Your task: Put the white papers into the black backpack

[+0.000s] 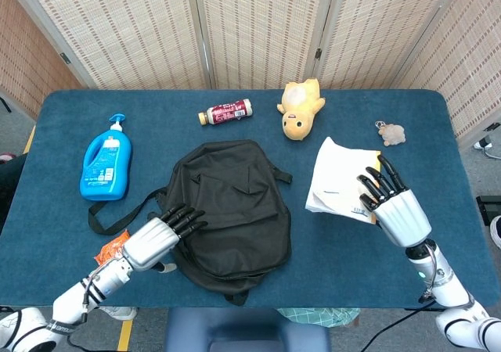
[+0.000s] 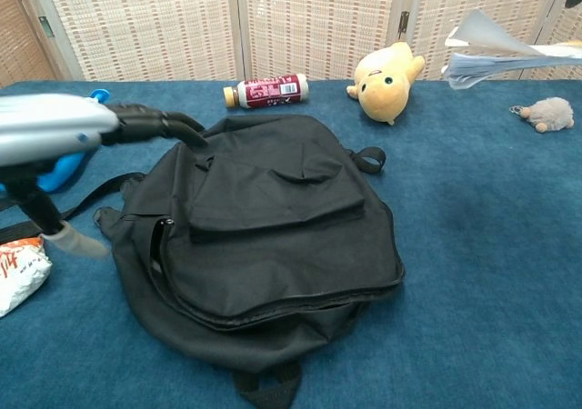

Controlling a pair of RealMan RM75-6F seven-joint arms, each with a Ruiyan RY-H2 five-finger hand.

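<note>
Right hand [image 1: 395, 211] grips the stack of white papers [image 1: 337, 176] by its right edge, its dark fingers [image 1: 374, 186] lying across the top sheet; in the chest view the papers [image 2: 496, 59] hang lifted well above the blue table top [image 1: 438, 156], fanned a little at the free end, over the table's right half. Left hand [image 1: 160, 235] holds nothing, with its fingers stretched out and slightly apart, the tips reaching over the left side of the soft black fabric backpack [image 1: 231, 207]; whether they touch the fabric cannot be told. The chest view shows that hand [image 2: 86, 132] raised, its fingers above the bag's upper left part. The backpack [image 2: 264, 236] lies flat at the middle of the table toward the near edge, front pocket up, a strap trailing out to the left.

Just behind the left hand, near the near-left corner, lies a crumpled orange-and-white snack packet [image 1: 109, 250]. A blue pump bottle of detergent [image 1: 106, 160] lies toward the left edge. Along the far edge are a small dark-red labelled bottle [image 1: 225, 112] on its side and a yellow plush toy [image 1: 300, 109]. A small beige fluffy keychain [image 1: 391, 134] sits near the far-right corner, beyond the papers.
</note>
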